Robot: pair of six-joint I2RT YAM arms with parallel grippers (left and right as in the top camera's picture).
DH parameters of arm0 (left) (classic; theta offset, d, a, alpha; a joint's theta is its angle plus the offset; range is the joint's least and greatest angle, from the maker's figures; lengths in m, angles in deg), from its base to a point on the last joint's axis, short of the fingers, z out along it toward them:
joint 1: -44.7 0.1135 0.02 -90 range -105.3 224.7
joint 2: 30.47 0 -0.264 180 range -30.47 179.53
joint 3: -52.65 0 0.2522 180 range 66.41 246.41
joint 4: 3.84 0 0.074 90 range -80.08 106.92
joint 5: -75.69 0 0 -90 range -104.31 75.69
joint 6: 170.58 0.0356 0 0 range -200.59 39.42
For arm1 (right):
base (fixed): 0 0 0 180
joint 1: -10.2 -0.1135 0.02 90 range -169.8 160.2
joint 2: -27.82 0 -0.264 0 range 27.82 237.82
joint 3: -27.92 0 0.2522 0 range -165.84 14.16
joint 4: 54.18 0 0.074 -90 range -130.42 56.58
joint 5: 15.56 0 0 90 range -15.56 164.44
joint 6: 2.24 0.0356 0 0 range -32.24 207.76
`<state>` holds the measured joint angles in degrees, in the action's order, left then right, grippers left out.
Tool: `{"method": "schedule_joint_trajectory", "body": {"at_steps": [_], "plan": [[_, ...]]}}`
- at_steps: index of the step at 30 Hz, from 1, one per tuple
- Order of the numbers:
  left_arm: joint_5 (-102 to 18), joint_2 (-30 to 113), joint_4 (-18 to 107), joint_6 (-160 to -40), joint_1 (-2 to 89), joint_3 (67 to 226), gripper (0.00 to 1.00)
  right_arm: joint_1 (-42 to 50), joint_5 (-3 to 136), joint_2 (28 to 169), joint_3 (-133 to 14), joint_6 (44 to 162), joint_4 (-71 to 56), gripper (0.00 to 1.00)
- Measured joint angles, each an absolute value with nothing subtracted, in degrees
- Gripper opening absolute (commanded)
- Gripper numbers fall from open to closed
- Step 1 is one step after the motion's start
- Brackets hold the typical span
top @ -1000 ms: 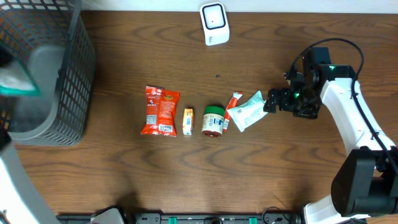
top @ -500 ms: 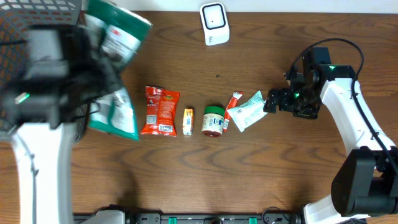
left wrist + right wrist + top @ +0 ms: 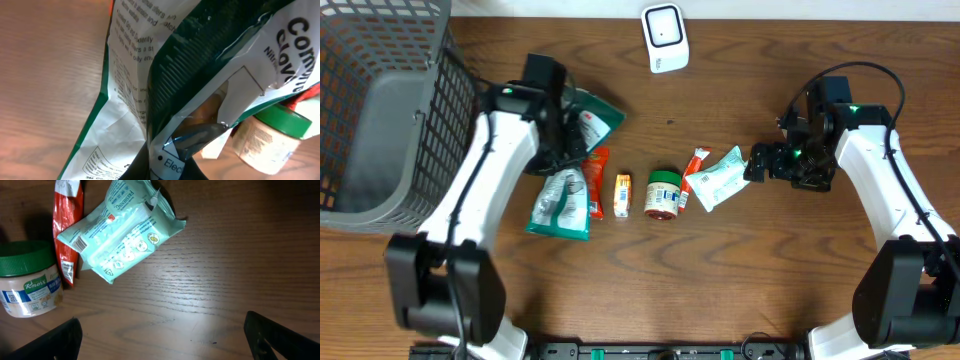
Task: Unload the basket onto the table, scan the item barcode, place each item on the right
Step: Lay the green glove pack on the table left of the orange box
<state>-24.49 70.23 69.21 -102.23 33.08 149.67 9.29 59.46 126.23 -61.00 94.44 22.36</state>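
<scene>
The left pincer [image 3: 568, 150] was shut tight on a green and white bag [image 3: 560, 205]. The bag was over the tabletop [image 3: 770, 280], at 9 o'clock from the little jar [image 3: 663, 194] and at 7 o'clock from the white scanner [image 3: 665, 38]. It hid most of a red bag [image 3: 599, 182]. The right pincer [image 3: 757, 162] was wide apart, just at 3 o'clock of a pale packet [image 3: 718, 178], holding nothing.

The pouch [image 3: 561, 200] is green and white, the basket [image 3: 448, 130] grey.
</scene>
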Motion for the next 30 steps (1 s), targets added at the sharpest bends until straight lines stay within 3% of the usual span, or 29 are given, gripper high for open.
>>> {"method": "schedule_joint_trajectory", "body": {"at_steps": [11,15,17,30], "plan": [[-24.46,76.85,66.45,-103.52,30.81,149.67,0.17,9.29,59.46,126.23,-61.00,94.44,22.36,0.99],[-24.49,77.55,64.99,-103.94,30.00,149.36,0.53,9.29,59.46,126.23,-61.00,94.44,22.38,0.99],[-24.53,77.79,64.68,-104.16,29.63,149.28,0.63,9.29,59.46,126.23,-61.00,94.44,22.36,0.99],[-24.49,75.87,65.03,-104.59,29.48,149.36,0.69,9.29,59.37,126.23,-61.00,94.44,22.52,0.99]]}}
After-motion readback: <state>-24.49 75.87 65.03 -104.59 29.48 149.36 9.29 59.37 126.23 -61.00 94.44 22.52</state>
